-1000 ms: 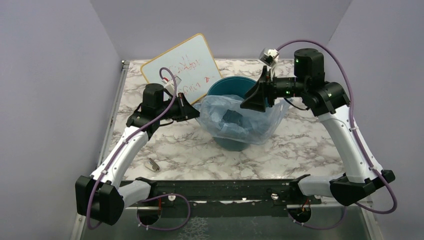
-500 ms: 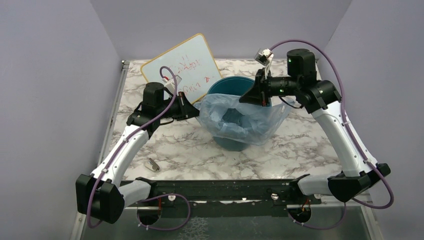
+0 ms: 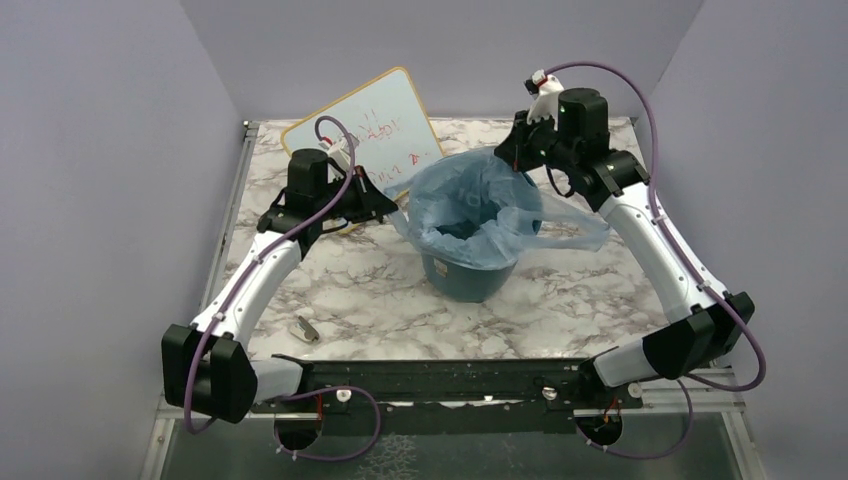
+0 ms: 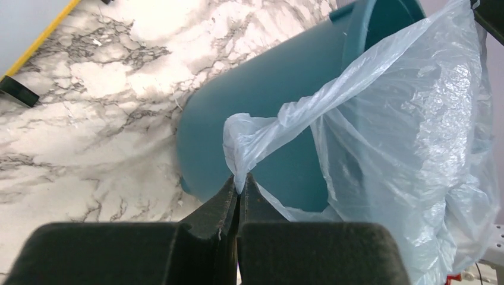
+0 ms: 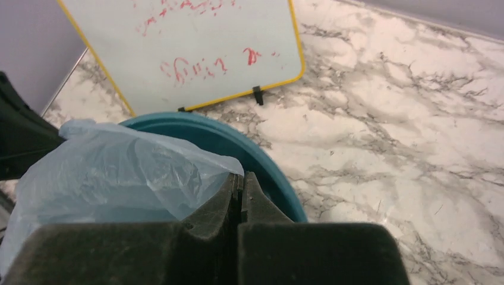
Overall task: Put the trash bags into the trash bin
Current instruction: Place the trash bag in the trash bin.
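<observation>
Left of centre, the left end effector (image 4: 239,185) pinches a twisted corner of the trash bag (image 3: 478,200), which is stretched over the mouth of the trash bin (image 3: 465,282) mid-tabletop (image 3: 335,290). Upper right of centre, the right end effector (image 5: 239,179) pinches the bag's opposite edge.

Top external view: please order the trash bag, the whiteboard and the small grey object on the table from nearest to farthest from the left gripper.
1. The trash bag: its edge is pinched in the shut left gripper.
2. The whiteboard: just behind the gripper, at the back.
3. The small grey object: farthest, toward the front left.
</observation>
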